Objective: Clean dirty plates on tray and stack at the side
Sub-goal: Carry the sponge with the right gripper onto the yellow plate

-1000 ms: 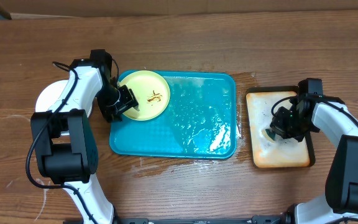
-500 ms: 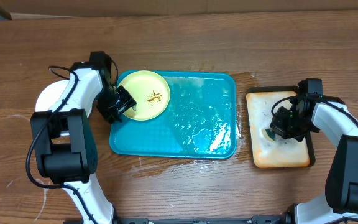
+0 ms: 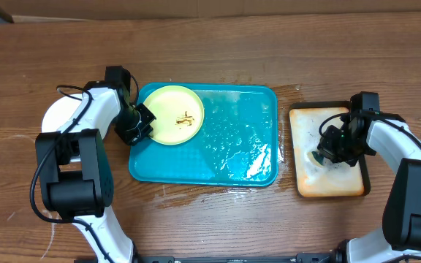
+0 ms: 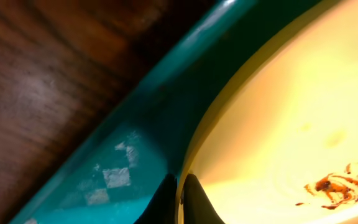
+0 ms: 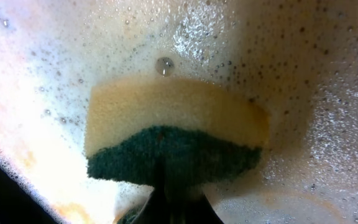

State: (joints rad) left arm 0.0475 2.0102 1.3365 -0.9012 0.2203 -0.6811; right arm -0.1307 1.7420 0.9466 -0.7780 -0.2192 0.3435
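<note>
A pale yellow-green plate [image 3: 175, 115] with a brown smear [image 4: 337, 186] lies at the left end of the teal tray [image 3: 232, 157]. My left gripper [image 3: 139, 123] is shut on the plate's left rim; in the left wrist view the fingertips [image 4: 194, 202] pinch the rim of the plate [image 4: 291, 118] above the tray [image 4: 123, 168]. A white plate [image 3: 57, 113] rests on the table left of the tray, partly under the left arm. My right gripper [image 3: 326, 152] is shut on a yellow-and-green sponge [image 5: 176, 124], pressed into foam.
A tan, black-rimmed small tray [image 3: 335, 183] full of suds stands right of the teal tray, under the right gripper. Soapy water covers the teal tray's right half [image 3: 251, 146]. Water spots wet the table at the tray's front edge [image 3: 196, 193].
My left gripper has closed from open onto the yellow-green plate's rim, and the plate has shifted a little to the right. The right arm has not moved.
</note>
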